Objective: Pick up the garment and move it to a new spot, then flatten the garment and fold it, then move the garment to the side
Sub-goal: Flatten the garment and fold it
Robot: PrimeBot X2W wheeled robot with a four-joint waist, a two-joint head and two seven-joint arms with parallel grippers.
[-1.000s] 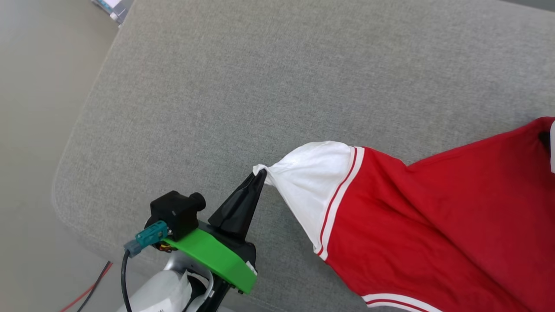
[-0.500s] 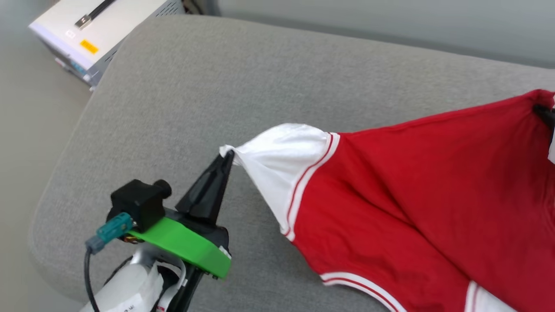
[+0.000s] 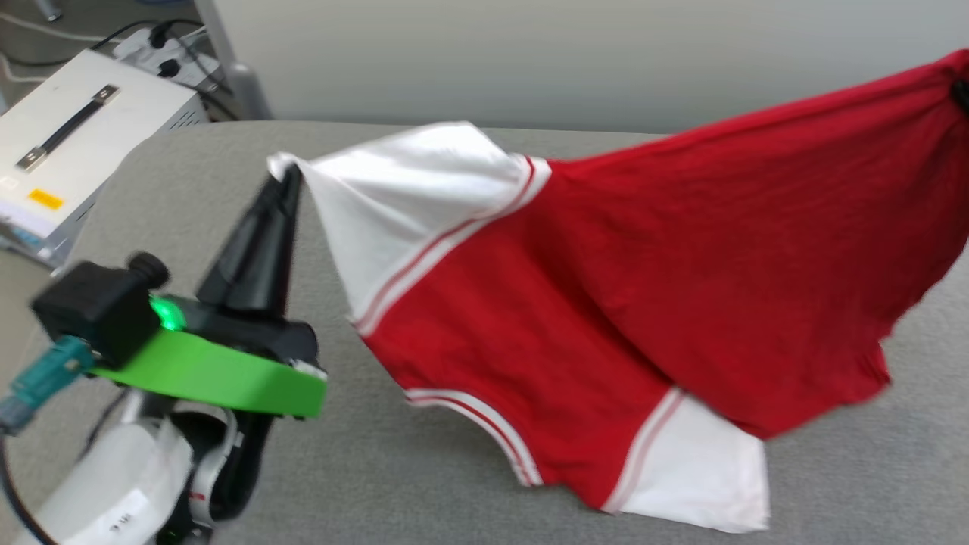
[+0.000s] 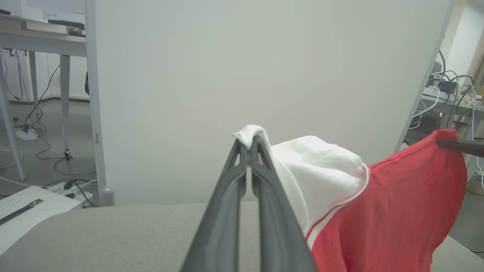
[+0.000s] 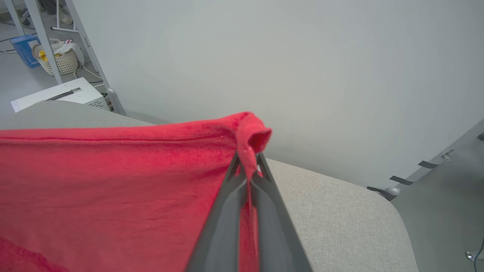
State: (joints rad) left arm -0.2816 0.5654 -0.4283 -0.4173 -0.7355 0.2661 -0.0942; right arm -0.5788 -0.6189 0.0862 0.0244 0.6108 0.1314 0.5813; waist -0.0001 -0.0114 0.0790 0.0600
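The garment (image 3: 643,257), red with white sleeves and striped trim, hangs stretched in the air between both grippers above the grey cushion (image 3: 424,484). My left gripper (image 3: 286,172) is shut on the tip of a white sleeve (image 3: 394,189); the left wrist view shows that sleeve tip (image 4: 251,134) pinched between the dark fingers (image 4: 227,196). My right gripper (image 5: 247,160) is shut on a red hem corner (image 5: 251,139), at the head view's upper right edge (image 3: 960,87). The other white sleeve (image 3: 689,469) droops onto the cushion. No lettering shows on the garment.
A white metal box with a handle (image 3: 68,144) stands on the floor at the left, beside cables and a power strip (image 3: 166,45). A pale partition wall (image 3: 530,53) rises just behind the cushion. The cushion's rounded right corner (image 5: 378,211) drops to grey floor.
Both grippers have lifted the garment off the cushion, so it now hangs spread in the air. The head camera has tilted up, bringing the wall and the white box into view.
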